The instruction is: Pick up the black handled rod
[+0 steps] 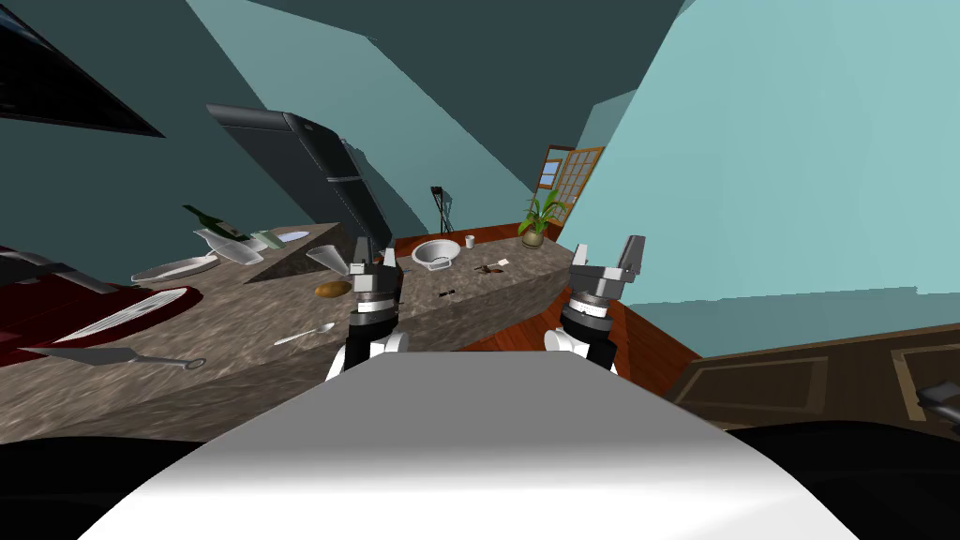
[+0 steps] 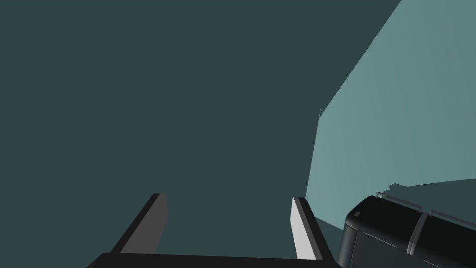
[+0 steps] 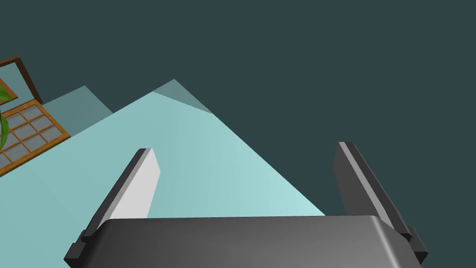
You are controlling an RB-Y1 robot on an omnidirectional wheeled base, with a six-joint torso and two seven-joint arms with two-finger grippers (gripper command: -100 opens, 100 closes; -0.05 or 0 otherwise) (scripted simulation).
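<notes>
Black handled rod (image 1: pixel 77 278): as best I can tell, it is the small dark item near the white bowl on the stone worktop (image 1: pixel 244 314). It lies on the bare stone, and both its ends are in view. The 2 claws are apart from it, both spread and holding nothing: the left claw (image 1: pixel 373 255) above the worktop, the right claw (image 1: pixel 607 255) past its end.

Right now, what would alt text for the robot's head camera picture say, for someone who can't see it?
Seen from the head, the left gripper and right gripper stand raised with fingers open at a long mottled stone counter. It carries plates, a white bowl, a spoon and, at the far end, a potted plant.
</notes>
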